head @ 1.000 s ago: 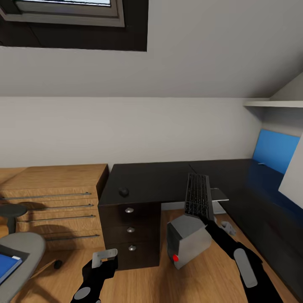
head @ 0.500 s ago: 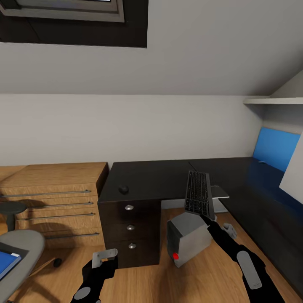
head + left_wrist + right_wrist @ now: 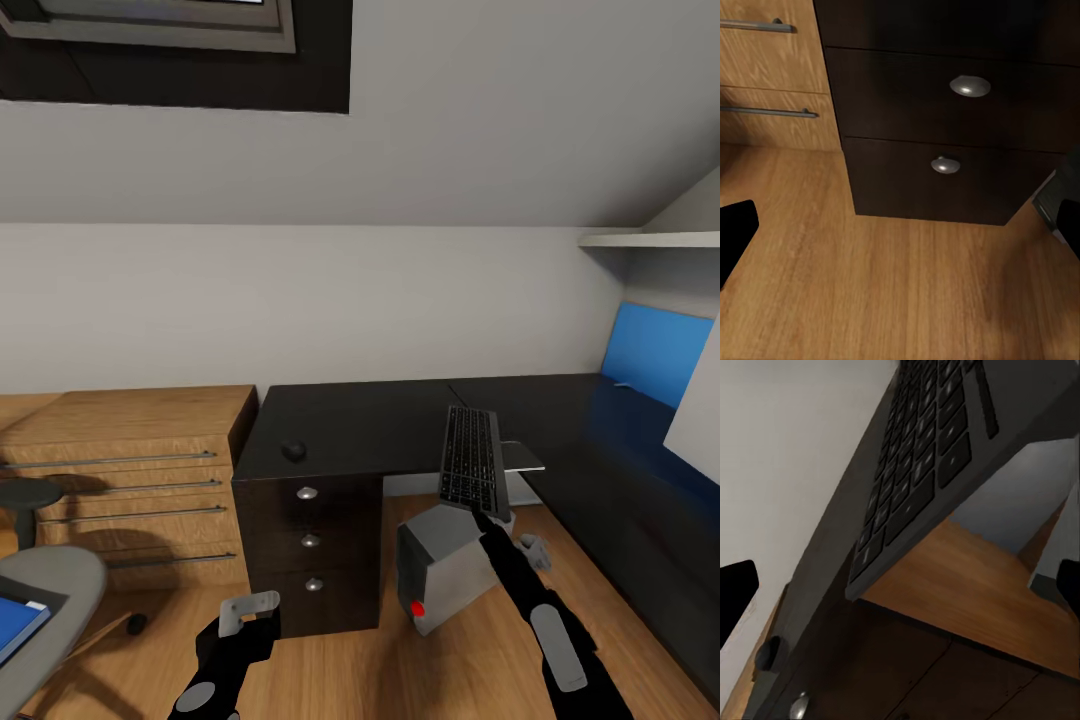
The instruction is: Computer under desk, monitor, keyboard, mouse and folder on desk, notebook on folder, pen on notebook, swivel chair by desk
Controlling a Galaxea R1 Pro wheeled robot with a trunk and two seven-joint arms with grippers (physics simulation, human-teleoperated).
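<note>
Right claw (image 3: 481,517) pulled back, fingertips open short of keyboard (image 3: 471,460); left claw (image 3: 249,610) released.

Surface (image 3: 370,420): black, smooth, faint sheen; drawer knobs (image 3: 970,85) brushed silver metal. Floor (image 3: 400,670) and drawer chest (image 3: 120,450): light wood, visible grain. Keyboard (image 3: 471,462): matt black plastic keys. Computer (image 3: 445,570): dull grey case. Swivel chair (image 3: 50,590): grey cloth.

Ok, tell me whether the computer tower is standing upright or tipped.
Standing upright. The computer stands upright on the wooden floor below the desk, its red-button front facing left and toward the camera.
</note>
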